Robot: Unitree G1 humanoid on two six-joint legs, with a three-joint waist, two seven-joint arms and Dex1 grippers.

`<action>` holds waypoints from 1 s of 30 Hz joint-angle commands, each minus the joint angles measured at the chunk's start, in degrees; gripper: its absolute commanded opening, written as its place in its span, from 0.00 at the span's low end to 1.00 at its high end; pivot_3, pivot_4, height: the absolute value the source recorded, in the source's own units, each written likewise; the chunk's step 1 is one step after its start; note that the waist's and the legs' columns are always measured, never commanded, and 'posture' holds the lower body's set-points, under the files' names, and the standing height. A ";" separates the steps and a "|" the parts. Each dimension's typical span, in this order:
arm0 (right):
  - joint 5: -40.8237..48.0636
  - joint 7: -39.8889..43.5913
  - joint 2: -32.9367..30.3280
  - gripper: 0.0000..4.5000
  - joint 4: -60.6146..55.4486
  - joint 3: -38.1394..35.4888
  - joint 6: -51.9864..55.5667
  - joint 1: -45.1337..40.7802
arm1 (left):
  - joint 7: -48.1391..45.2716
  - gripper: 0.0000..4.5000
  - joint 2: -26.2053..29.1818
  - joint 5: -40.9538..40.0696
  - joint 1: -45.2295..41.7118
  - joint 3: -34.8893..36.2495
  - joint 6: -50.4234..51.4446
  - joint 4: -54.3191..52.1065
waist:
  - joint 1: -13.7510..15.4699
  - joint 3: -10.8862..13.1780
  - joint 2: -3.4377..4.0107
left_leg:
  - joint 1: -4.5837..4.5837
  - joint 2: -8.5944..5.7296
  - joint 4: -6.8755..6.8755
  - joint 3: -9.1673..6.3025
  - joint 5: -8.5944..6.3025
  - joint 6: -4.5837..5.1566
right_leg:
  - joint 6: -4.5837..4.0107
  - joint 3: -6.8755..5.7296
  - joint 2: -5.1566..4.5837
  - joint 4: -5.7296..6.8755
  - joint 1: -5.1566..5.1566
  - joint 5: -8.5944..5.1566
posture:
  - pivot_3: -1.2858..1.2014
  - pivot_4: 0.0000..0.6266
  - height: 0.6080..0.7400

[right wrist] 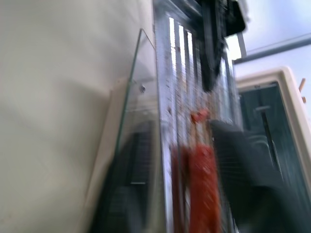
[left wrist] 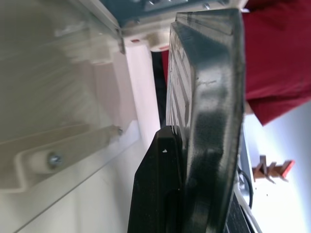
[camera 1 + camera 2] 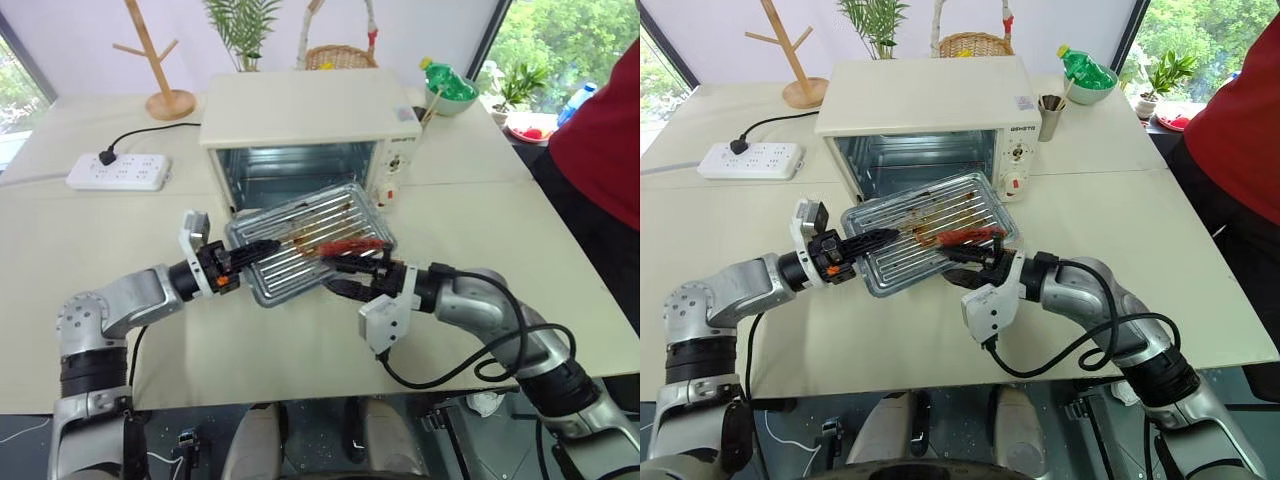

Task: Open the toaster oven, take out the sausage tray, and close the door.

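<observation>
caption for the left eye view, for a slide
Left gripper clamps the sausage tray before the open toaster oven.

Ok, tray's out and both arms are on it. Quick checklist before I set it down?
1. Left gripper clamped on the sausage tray rim: ok.
2. Right gripper holding the tray: cannot tell, its fingers look parted.
3. Sausage on the tray: ok, near the right edge.
4. Tray clear of the toaster oven: ok.
5. Door open beneath the tray: ok.
6. Tray level: not ok, tilted.
</observation>
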 commanded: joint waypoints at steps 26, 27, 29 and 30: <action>23.10 4.22 -3.38 0.51 20.13 -17.52 18.45 7.61 | -13.44 0.00 -4.54 -1.59 38.56 27.78 -15.42 -28.40 | 1.15 -0.06 -0.05 | -0.01 0.19 -0.03 0.14 -0.02 -0.01 | -0.40 0.01 -0.14 -0.24 0.01 -0.22 | 0.52 0.24 1.00; 22.70 4.33 -2.88 0.39 21.35 -16.77 17.72 7.04 | -13.69 0.00 -5.57 -1.59 40.64 29.02 -16.87 -29.82 | 1.14 -0.06 -0.05 | -0.01 0.19 -0.03 0.15 -0.02 0.00 | -0.40 0.01 -0.13 -0.24 0.01 -0.22 | 0.52 0.24 1.00; 22.13 4.50 -2.13 0.17 23.13 -15.79 16.64 6.08 | -13.71 0.00 -7.58 -1.59 43.46 30.46 -19.42 -31.64 | 1.06 -0.06 -0.04 | -0.01 0.19 -0.03 0.15 -0.02 0.00 | -0.40 0.01 -0.11 -0.25 0.00 -0.22 | 0.52 0.24 1.00; 21.90 4.58 -1.77 0.06 23.81 -15.26 16.16 5.63 | -13.85 0.00 -8.36 -1.59 44.93 31.09 -20.40 -32.26 | 1.09 -0.06 -0.02 | 0.00 0.18 -0.04 0.16 -0.02 0.00 | -0.40 0.02 -0.08 -0.25 0.00 -0.22 | 0.52 0.24 1.00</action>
